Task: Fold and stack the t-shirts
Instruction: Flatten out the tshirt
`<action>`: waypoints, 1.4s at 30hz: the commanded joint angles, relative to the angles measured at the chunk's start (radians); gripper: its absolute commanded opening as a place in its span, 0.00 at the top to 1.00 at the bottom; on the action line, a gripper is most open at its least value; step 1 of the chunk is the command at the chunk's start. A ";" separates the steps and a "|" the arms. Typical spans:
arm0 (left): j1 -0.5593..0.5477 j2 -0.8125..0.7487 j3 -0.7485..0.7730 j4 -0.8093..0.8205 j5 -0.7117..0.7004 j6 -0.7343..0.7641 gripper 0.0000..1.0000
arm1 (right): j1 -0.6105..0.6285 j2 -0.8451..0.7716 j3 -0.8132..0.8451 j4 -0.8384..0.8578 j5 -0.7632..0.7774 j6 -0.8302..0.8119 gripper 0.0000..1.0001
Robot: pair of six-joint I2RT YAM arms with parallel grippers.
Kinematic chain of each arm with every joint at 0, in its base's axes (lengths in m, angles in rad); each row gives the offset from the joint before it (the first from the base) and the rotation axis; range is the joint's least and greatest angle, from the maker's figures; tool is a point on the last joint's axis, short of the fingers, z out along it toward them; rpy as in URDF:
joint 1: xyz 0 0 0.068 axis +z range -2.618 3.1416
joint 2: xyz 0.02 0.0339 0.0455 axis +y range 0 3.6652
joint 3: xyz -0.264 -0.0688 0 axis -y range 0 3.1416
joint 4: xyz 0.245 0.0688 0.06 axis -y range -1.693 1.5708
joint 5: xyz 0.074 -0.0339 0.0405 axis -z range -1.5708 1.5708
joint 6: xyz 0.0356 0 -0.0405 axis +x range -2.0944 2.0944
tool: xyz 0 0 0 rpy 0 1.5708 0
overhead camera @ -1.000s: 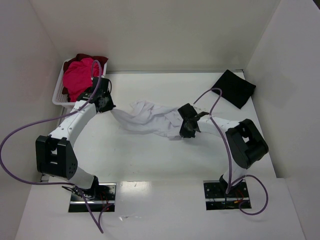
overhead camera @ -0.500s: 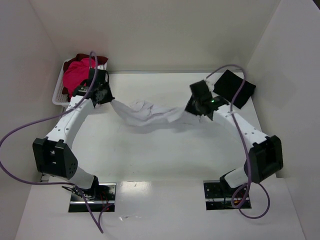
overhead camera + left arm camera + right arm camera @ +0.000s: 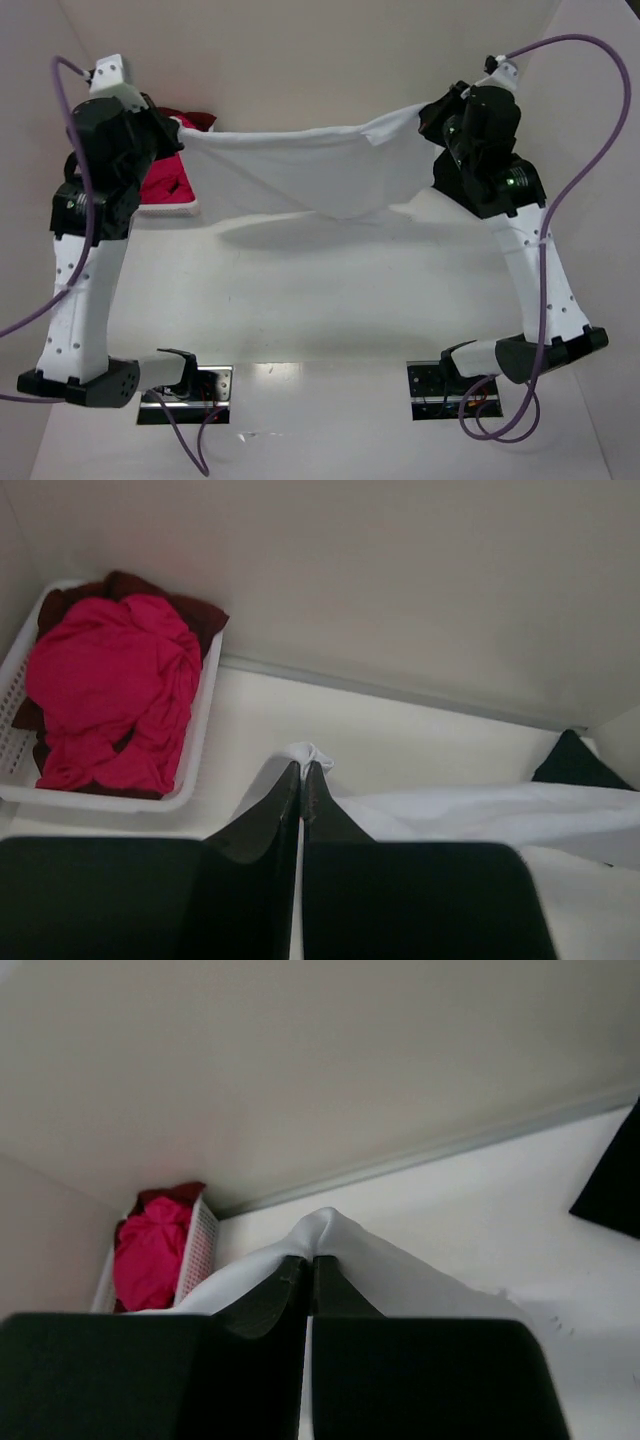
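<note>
Our left gripper (image 3: 302,770) and right gripper (image 3: 310,1260) each pinch one end of the white t-shirt (image 3: 300,172), stretched between them.

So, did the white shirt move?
Yes. The white t-shirt rose off the table and now hangs stretched, its left end up by the basket.

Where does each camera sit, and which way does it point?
Top external: fixed above and behind the arms, looking down; the left arm and right arm show, stretching the white t-shirt between them.
Left wrist: on the left arm, facing the back wall; the left fingers pinch the shirt.
Right wrist: on the right arm, also facing the back wall; the right fingers pinch the shirt's other end.
Shared: both wrist views show the basket holding the pink t-shirt.
</note>
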 commanded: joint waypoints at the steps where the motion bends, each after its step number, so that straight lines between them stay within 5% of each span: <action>1: 0.006 -0.071 0.083 -0.022 -0.030 0.045 1.00 | 0.004 -0.090 0.117 0.070 0.028 -0.071 1.00; 13: 0.006 -0.387 0.035 -0.034 0.028 -0.005 1.00 | 0.004 -0.388 0.131 -0.040 -0.071 -0.096 1.00; 22: 0.006 -0.448 0.071 -0.016 -0.059 -0.015 1.00 | 0.004 -0.419 0.231 -0.088 -0.042 -0.107 1.00; 36: 0.006 -0.269 -0.540 0.222 -0.003 -0.101 1.00 | 0.004 -0.286 -0.364 0.156 0.077 -0.019 1.00; 42: 0.006 -0.076 -0.616 0.294 0.022 -0.111 1.00 | 0.004 -0.115 -0.550 0.334 0.058 0.039 1.00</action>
